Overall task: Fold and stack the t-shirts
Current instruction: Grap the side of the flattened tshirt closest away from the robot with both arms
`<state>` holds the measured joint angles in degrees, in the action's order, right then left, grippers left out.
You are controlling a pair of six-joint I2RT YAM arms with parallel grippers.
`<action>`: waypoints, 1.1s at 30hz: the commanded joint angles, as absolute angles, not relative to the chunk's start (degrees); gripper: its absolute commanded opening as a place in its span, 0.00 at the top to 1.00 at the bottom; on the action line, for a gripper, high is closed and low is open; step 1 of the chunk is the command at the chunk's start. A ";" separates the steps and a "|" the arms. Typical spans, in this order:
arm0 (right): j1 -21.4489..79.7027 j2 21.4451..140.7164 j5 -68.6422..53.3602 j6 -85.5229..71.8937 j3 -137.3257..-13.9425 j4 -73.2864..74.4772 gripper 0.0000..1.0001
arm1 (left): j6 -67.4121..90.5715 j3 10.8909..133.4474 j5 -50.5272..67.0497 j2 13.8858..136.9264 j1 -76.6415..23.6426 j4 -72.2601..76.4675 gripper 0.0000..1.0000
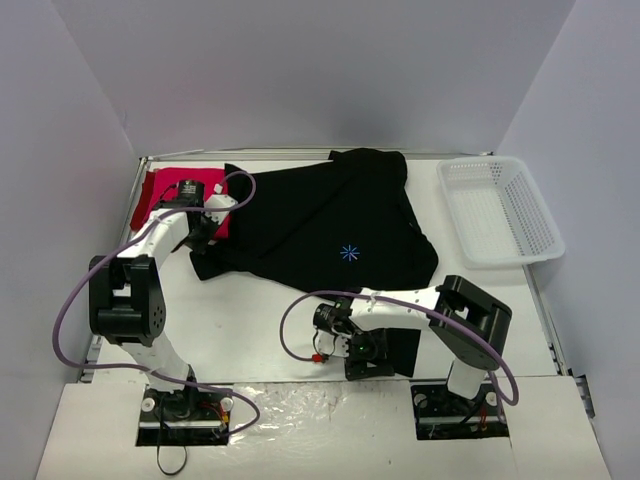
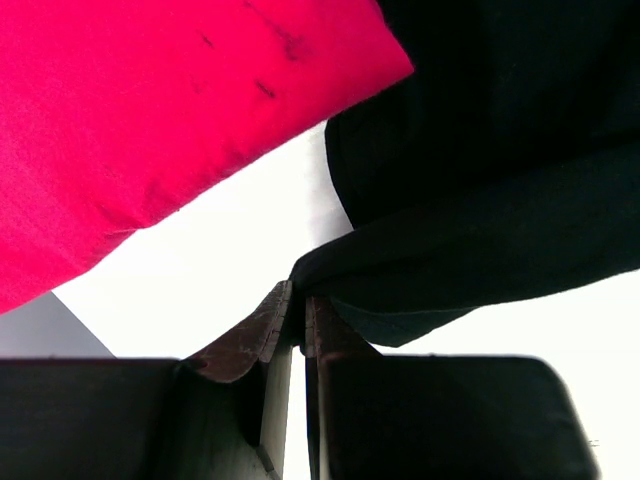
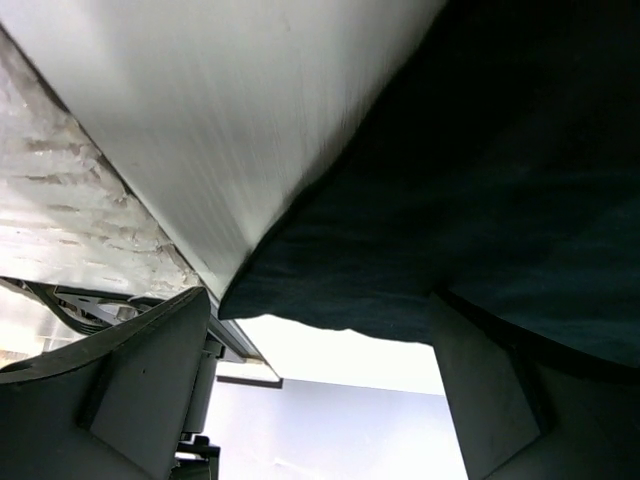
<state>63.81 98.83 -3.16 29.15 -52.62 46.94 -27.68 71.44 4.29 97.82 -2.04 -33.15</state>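
While the black shirt [image 1: 320,215] lay spread out over the middle of the table [image 1: 250,330], reaching up toward 12 o'clock with its little blue mark [image 1: 349,252] facing up, the red shirt [image 1: 170,187] sat at about 10 o'clock, right against the black one's left side. The left gripper [image 1: 205,232] was down at the black shirt's 9 o'clock edge. From the wrist cam its jaws were pressed together on a bit of that black edge [image 2: 298,290], red cloth just beyond. The right gripper [image 1: 368,362] hung near 6 o'clock beside a black flap of cloth. Its jaws stood wide apart [image 3: 320,310] with dark cloth draped across the gap, and I couldn't tell if they actually gripped it. The basket [image 1: 500,262] sat off at 2 o'clock, well apart from both shirts.
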 commanded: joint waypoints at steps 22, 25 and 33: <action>64.95 105.47 -0.97 26.10 -56.34 47.11 0.74 | -29.00 67.95 5.89 90.09 -1.41 -32.61 0.98; 64.86 105.29 -0.97 26.10 -56.34 47.55 0.82 | -29.09 67.33 5.89 89.82 -1.41 -32.52 0.98; 62.50 102.93 1.24 26.98 -57.12 51.05 0.90 | -29.62 66.18 6.59 87.37 -1.41 -33.83 0.98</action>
